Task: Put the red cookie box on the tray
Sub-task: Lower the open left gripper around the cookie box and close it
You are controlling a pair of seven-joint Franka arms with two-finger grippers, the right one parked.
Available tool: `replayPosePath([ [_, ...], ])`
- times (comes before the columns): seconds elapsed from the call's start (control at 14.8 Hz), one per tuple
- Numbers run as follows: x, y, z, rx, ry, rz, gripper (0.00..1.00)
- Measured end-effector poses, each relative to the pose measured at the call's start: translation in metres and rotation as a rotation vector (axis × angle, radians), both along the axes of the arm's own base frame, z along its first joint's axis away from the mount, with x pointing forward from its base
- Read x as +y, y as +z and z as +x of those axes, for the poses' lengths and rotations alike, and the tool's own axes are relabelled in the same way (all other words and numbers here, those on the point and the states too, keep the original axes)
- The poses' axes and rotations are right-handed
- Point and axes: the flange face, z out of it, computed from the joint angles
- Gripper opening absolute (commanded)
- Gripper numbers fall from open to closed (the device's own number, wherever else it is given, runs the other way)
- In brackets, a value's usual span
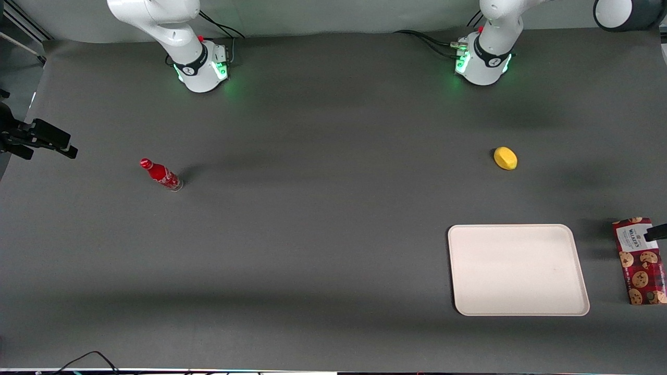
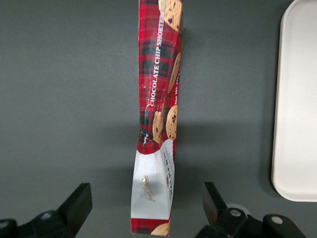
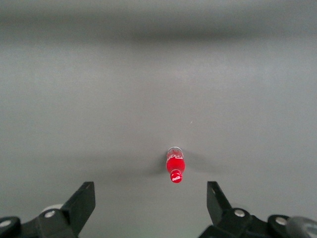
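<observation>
Tray (image 1: 518,270) flat near working-arm end of table, toward front edge. Red cookie box (image 1: 640,260) just beside it, at table's end edge, untouched. My gripper (image 2: 147,206) spread wide, straddling white-label end. Risk: end-grip lets long box droop, swing, slip.

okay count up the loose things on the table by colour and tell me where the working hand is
Red: 2, red cookie box and bottle
Yellow: 1, lemon
Cream-white: 1, tray
Total: 4
The hand hangs open over the box's white-label end.
</observation>
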Motion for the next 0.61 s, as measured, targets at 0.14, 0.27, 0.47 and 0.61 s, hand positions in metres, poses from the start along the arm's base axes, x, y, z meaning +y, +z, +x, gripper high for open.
replayPosePath([
  [0.14,-0.003,-0.009,0.003,-0.006,-0.006,-0.007,1.00],
  [0.27,-0.009,-0.020,0.008,-0.011,-0.015,-0.014,1.00],
  [0.47,-0.018,-0.041,0.019,-0.060,-0.040,-0.002,1.00],
  [0.61,-0.017,-0.057,0.020,-0.067,-0.064,0.003,1.00],
])
